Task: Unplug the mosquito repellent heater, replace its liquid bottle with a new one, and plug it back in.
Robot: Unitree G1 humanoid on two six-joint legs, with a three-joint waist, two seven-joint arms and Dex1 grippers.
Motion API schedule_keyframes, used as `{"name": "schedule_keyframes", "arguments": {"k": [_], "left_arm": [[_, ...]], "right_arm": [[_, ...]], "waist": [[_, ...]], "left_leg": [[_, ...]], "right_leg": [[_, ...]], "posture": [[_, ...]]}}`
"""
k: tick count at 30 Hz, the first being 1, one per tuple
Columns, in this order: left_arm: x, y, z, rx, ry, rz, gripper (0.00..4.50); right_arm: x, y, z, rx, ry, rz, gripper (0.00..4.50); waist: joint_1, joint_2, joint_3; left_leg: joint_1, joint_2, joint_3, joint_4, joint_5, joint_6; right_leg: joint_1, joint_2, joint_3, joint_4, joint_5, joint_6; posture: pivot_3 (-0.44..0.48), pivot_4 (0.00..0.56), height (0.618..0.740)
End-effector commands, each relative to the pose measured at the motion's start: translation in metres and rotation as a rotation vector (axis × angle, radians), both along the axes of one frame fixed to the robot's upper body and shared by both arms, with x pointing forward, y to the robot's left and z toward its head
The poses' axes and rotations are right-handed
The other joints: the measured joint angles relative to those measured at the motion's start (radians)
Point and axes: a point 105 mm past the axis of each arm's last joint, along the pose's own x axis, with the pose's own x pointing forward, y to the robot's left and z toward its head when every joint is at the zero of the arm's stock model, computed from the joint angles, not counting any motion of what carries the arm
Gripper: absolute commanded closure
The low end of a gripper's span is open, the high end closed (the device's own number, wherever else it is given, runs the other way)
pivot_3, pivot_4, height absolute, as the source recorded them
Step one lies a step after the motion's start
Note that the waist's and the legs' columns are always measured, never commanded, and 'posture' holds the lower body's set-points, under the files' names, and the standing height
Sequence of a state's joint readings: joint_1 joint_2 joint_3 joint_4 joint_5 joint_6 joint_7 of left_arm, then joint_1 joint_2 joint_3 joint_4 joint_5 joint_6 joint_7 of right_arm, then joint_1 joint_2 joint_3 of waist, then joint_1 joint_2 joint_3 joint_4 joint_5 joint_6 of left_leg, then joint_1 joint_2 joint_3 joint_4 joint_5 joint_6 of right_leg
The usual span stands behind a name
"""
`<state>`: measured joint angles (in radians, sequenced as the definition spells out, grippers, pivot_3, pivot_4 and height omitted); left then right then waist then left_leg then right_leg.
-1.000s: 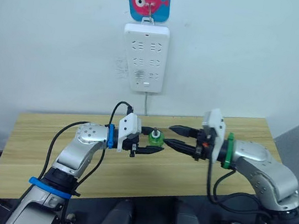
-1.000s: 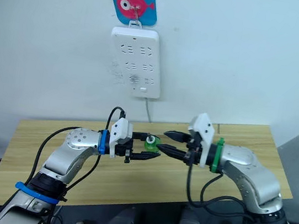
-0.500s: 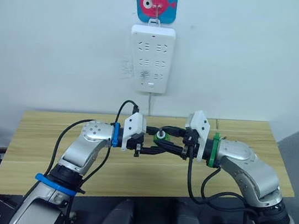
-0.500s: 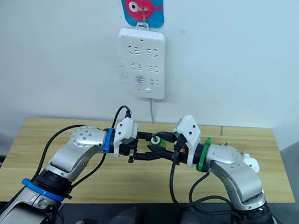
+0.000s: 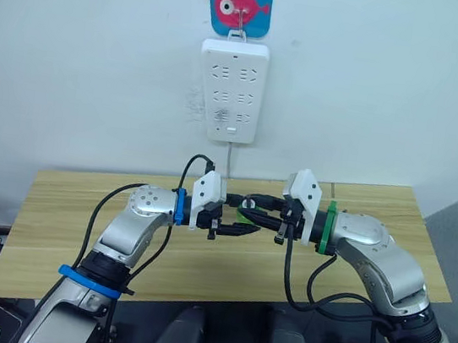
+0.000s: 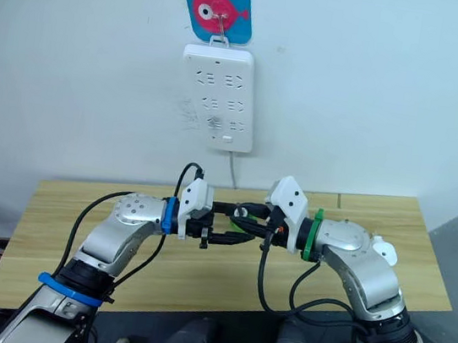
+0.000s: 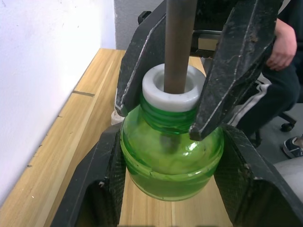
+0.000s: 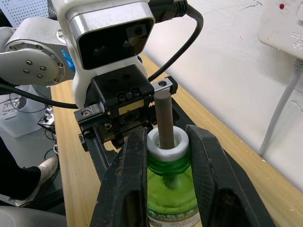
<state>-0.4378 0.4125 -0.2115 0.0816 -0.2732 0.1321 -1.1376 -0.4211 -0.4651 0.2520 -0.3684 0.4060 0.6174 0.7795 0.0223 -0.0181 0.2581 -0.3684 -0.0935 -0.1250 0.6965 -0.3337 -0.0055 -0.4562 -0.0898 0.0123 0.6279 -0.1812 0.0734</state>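
Both grippers meet on the green liquid bottle [image 7: 171, 153] above the wooden table [image 5: 59, 224].

The left gripper [image 7: 170, 165] pinches the bottle's round green body between its fingers, while the right gripper [image 8: 163, 163] clamps the threaded neck just below the white collar [image 8: 166, 142], from which a grey wick [image 8: 164, 116] sticks out. The white power strip [image 5: 230, 89] hangs on the wall under a fish-print hook [image 5: 238, 0]. A small white object [image 6: 383, 249] lies on the table beside the right arm.

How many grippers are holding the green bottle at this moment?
2. The left gripper clamps the round body of the green bottle, and the right gripper grips its neck just under the white collar, above the wooden table.
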Motion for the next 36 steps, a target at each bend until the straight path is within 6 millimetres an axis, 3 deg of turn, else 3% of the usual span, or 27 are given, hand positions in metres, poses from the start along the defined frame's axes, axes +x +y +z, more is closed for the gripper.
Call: {"name": "schedule_keyframes", "arguments": {"k": [1, 5, 6, 11, 15, 23, 32, 36], "left_arm": [[0.002, -0.004, 0.017, -0.08, -0.032, 0.025, 1.3], [0.007, -0.002, 0.028, -0.161, -0.06, 0.122, 0.03], [0.006, -0.003, 0.03, -0.181, -0.073, 0.144, 0.0], [0.006, -0.015, 0.046, -0.297, -0.149, 0.264, 0.0], [0.01, -0.022, 0.054, -0.36, -0.19, 0.341, 0.0], [0.011, -0.038, 0.059, -0.419, -0.217, 0.378, 0.0], [0.008, -0.048, 0.062, -0.448, -0.231, 0.366, 0.0], [0.005, -0.049, 0.066, -0.47, -0.251, 0.364, 0.89]], "right_arm": [[0.004, -0.003, 0.011, 0.067, -0.012, -0.047, 3.65], [0.018, -0.02, 0.023, 0.212, 0.09, -0.184, 3.65], [0.022, -0.026, 0.026, 0.266, 0.13, -0.227, 3.65], [0.034, -0.054, 0.033, 0.534, 0.349, -0.416, 3.65], [0.033, -0.062, 0.037, 0.741, 0.513, -0.454, 3.65], [0.027, -0.062, 0.049, 0.908, 0.66, -0.427, 3.65], [0.021, -0.057, 0.056, 0.937, 0.722, -0.408, 3.65], [0.021, -0.056, 0.057, 0.944, 0.742, -0.406, 3.65]], "waist": [[0.0, 0.0, -0.001], [0.0, -0.001, -0.005], [0.0, -0.001, -0.006], [0.002, 0.0, -0.015], [0.001, 0.002, -0.019], [0.0, 0.005, -0.026], [0.0, 0.005, -0.046], [0.0, 0.006, -0.047]], "left_leg": [[0.0, 0.0, 0.0, 0.0, 0.0, 0.0], [0.0, 0.0, 0.0, 0.0, 0.0, 0.0], [0.0, 0.0, 0.0, 0.0, 0.0, 0.0], [0.0, 0.0, -0.001, 0.0, 0.0, 0.0], [0.0, 0.0, 0.0, 0.0, 0.0, 0.0], [0.001, 0.0, 0.001, 0.0, 0.0, 0.0], [0.001, 0.0, 0.001, 0.0, 0.0, 0.0], [0.001, 0.0, 0.002, 0.0, 0.0, 0.0]], "right_leg": [[0.0, 0.0, 0.0, 0.0, 0.0, 0.0], [0.0, 0.0, 0.0, 0.0, 0.0, 0.0], [0.0, 0.0, 0.0, 0.0, 0.0, 0.0], [0.0, 0.0, 0.0, 0.0, 0.0, 0.0], [0.0, 0.0, 0.001, 0.001, 0.0, 0.0], [0.0, 0.0, 0.002, 0.001, 0.0, 0.0], [0.0, 0.0, 0.002, 0.001, 0.0, 0.0], [0.001, 0.001, 0.003, 0.001, 0.0, 0.0]], "posture": [[0.059, 0.179, 0.74], [0.058, 0.179, 0.74], [0.059, 0.181, 0.74], [0.065, 0.182, 0.74], [0.065, 0.183, 0.74], [0.065, 0.169, 0.74], [0.065, 0.166, 0.74], [0.065, 0.167, 0.74]]}}
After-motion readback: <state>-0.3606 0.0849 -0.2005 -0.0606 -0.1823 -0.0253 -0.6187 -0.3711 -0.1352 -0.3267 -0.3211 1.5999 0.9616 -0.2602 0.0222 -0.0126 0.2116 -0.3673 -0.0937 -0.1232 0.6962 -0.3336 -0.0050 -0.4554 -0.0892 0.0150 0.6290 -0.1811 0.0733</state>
